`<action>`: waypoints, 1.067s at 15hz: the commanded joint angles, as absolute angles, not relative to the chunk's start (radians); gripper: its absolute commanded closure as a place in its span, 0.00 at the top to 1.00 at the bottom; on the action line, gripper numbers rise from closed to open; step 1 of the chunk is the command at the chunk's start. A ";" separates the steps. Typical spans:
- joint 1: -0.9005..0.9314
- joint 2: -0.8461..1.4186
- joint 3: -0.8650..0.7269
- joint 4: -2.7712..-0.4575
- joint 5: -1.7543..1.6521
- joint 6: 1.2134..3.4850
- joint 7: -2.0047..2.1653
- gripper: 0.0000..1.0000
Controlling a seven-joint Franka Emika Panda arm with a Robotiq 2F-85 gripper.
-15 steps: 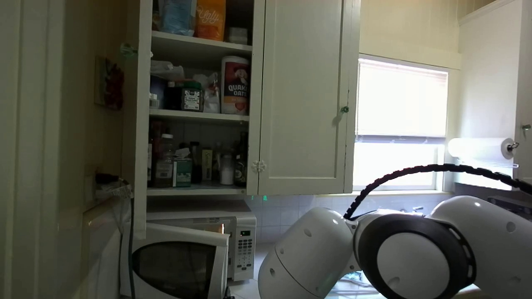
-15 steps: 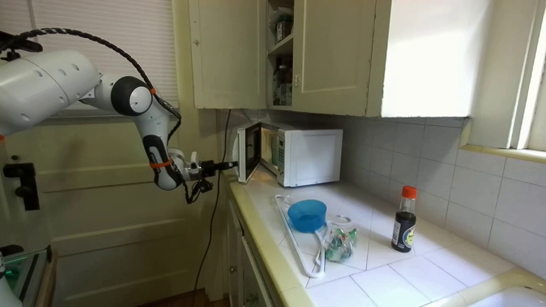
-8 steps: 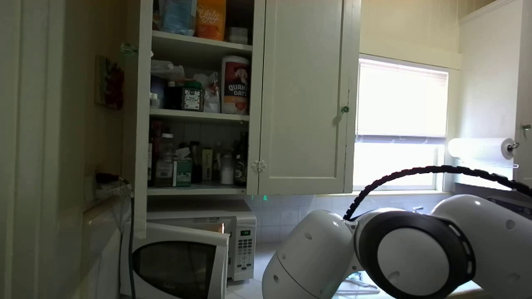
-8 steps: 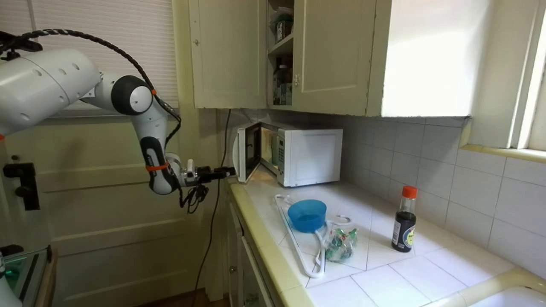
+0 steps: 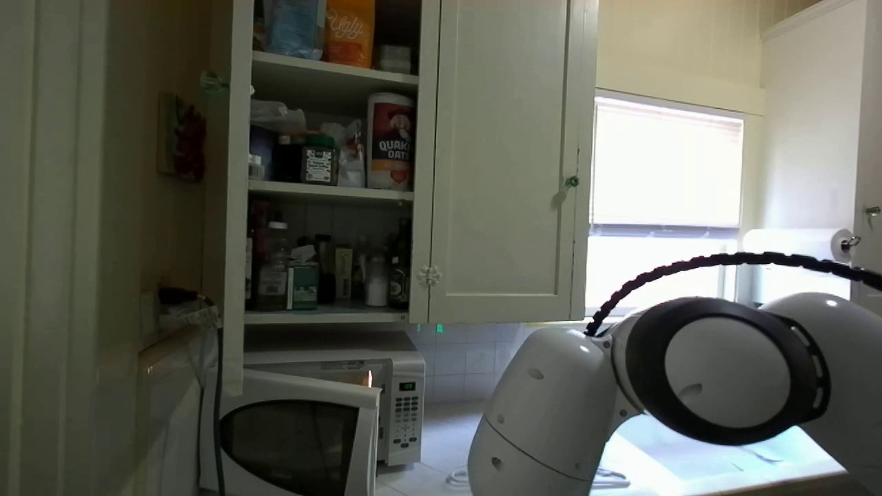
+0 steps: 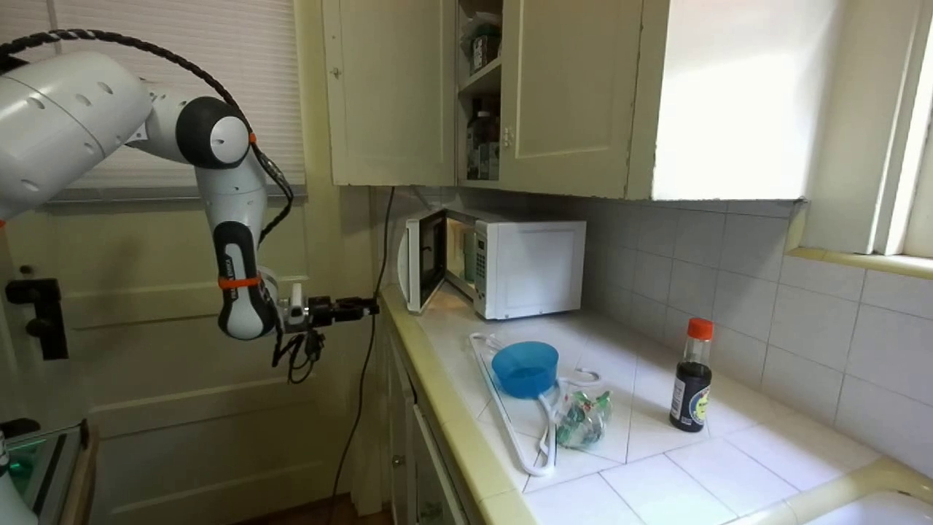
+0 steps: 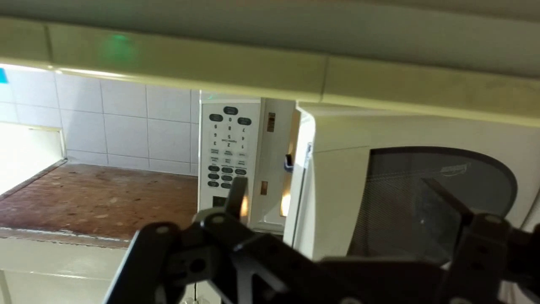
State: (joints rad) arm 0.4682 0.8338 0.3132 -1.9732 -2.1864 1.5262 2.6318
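My gripper [image 6: 375,306] is open and empty, just off the counter's edge and a short gap from the microwave's door. In the wrist view, which stands upside down, its fingers [image 7: 237,196] are spread wide, one over the control panel and one over the door's dark window. The white microwave [image 6: 532,270] stands on the counter at the back. Its door [image 6: 413,266] is swung open and also shows in the wrist view [image 7: 337,181] and in an exterior view [image 5: 296,441]. Light glows inside, where a greenish thing [image 6: 469,259] partly shows. The gripper is out of view where the arm [image 5: 544,406] fills the foreground.
A blue bowl [image 6: 525,370], a white tubular frame [image 6: 503,415], a crumpled clear bag [image 6: 583,418] and a red-capped dark bottle [image 6: 689,390] are on the counter. A cord [image 6: 362,379] hangs by the gripper. An open cabinet with filled shelves [image 5: 331,317] hangs above the microwave.
The gripper has drawn back from the microwave door and a little lower. It was at the door's edge one second ago. The arm's elbow has moved back and up. The door has not moved.
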 commanded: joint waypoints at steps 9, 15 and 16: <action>0.208 0.400 0.306 -2.517 -2.195 1.624 2.643 1.00; 0.150 0.356 0.278 -2.479 -2.182 1.740 2.617 1.00; 0.153 0.361 0.279 -2.480 -2.183 1.739 2.617 1.00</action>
